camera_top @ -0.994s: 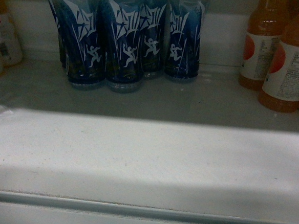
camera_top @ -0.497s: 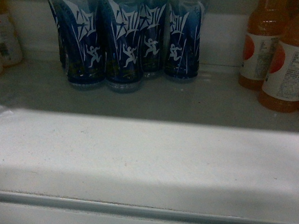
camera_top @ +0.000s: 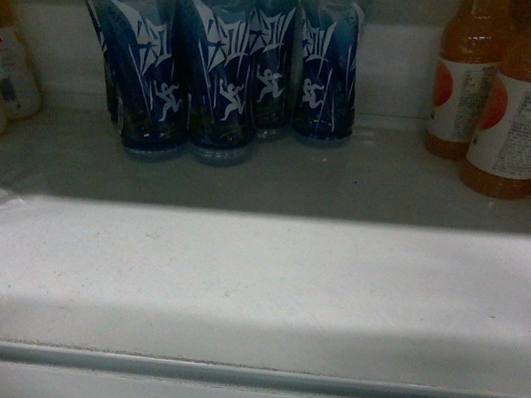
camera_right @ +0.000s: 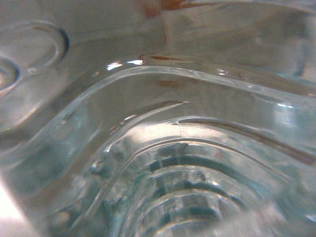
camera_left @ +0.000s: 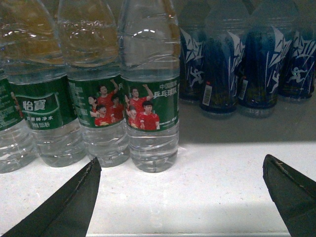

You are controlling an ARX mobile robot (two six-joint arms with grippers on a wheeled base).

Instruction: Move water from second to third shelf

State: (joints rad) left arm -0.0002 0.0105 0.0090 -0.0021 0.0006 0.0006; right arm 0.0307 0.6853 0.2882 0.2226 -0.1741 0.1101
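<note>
On the shelf (camera_left: 207,187), my left hand (camera_left: 182,192) gapes wide before the water (camera_left: 150,98); closing off-centre could topple its crowded neighbours (camera_left: 96,98).

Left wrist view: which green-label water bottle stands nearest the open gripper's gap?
The rightmost water bottle, label showing red-shirted athletes, beside the blue bottles; the others stand further left.

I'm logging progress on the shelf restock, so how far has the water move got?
Nothing looks done yet. In the left wrist view the water stands on the shelf beside other bottles, untouched. In hand: the left gripper is open, its fingers low in the frame, short of the bottle. The right wrist view shows only blurred clear ribbed plastic, so that gripper's state is unclear. Left: grasp, lift, place on the third shelf.
</note>
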